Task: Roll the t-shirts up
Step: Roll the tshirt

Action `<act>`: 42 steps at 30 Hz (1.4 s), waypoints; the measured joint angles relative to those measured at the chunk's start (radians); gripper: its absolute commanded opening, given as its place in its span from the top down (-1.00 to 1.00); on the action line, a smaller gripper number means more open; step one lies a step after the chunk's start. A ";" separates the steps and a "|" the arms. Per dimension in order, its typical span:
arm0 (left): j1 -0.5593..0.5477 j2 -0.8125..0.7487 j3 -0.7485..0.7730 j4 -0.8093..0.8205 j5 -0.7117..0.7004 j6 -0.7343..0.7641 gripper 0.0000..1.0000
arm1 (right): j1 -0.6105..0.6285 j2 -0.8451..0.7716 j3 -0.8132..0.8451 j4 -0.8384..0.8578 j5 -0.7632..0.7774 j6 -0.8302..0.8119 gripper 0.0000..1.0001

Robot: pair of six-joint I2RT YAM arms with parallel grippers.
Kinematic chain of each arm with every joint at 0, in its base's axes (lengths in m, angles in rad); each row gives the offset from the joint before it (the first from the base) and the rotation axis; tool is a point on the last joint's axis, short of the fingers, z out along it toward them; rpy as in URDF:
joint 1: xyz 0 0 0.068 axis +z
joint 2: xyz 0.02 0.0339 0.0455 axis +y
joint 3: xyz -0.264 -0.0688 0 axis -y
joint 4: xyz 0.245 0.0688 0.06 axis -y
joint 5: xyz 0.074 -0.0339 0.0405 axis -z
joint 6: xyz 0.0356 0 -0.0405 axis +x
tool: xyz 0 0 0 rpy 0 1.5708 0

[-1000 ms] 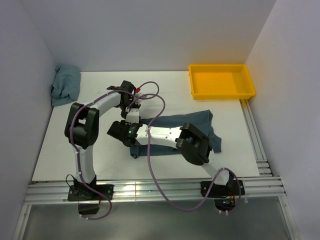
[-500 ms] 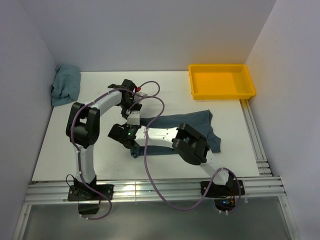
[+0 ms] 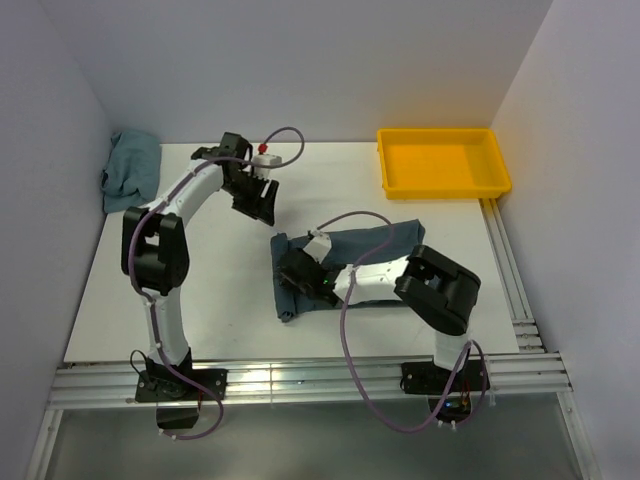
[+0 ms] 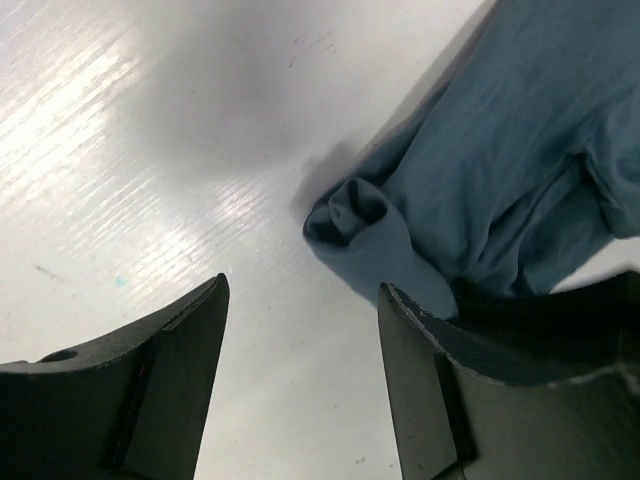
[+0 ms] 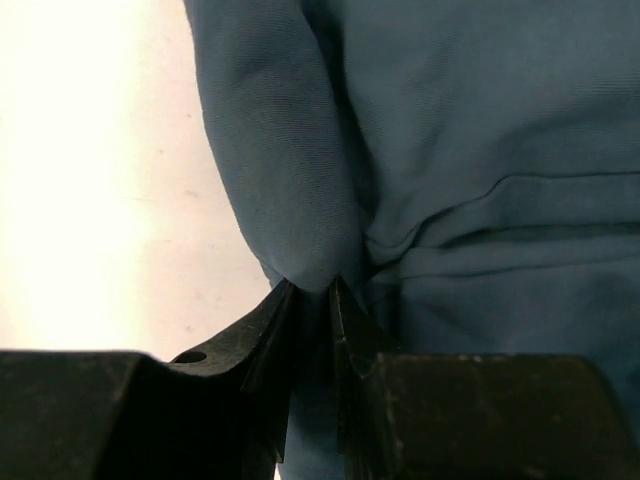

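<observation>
Cotton tee [image 5: 450,150] looks light, floppy; grab the folded edge, where right gripper [image 5: 312,288] is pinched on it, left gripper [image 4: 303,290] wide, empty

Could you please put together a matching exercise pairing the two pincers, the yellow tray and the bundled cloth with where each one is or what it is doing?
1. left pincer
2. right pincer
3. tray
4. bundled cloth

A. far right corner of the table
B. closed on a fold of the t-shirt
C. far left corner
D. open, above the table

Pairs: 1-D, 2-B, 3-A, 4-C
</observation>
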 measured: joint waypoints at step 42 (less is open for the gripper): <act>0.002 0.011 -0.283 0.198 0.092 -0.039 0.99 | 0.004 0.079 0.217 -0.068 -0.023 -0.006 -0.16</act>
